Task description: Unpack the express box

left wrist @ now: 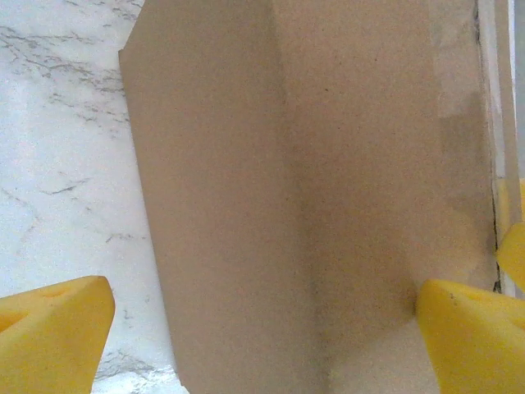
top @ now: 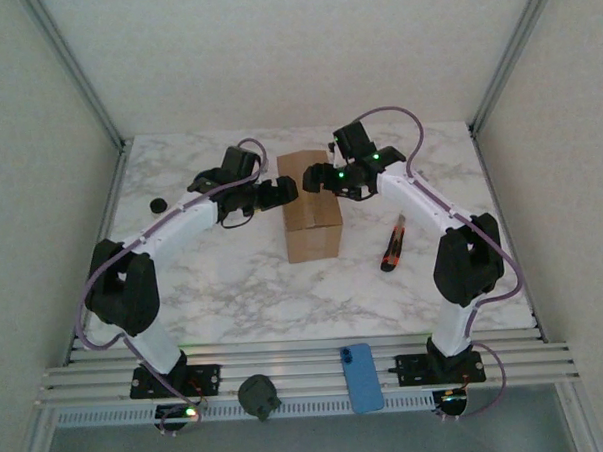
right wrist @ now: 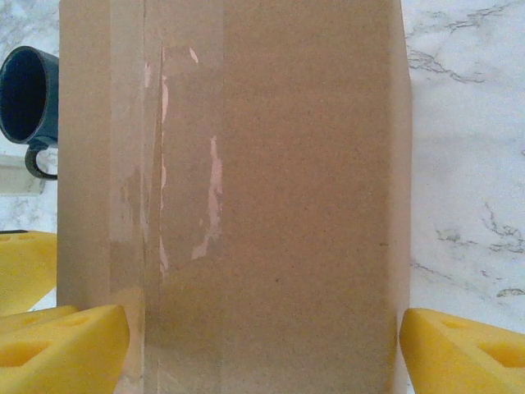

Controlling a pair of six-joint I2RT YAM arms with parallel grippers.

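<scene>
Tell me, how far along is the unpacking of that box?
Barely begun. Done: nothing; the express box looks closed, tape across its top. In hand: left hand and right hand, both open, flank the box. Still to do: slit the tape, open flaps, empty it.

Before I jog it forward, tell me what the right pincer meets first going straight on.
Most likely the express box: its taped face lies straight ahead of the right pincer, depth unclear.
</scene>
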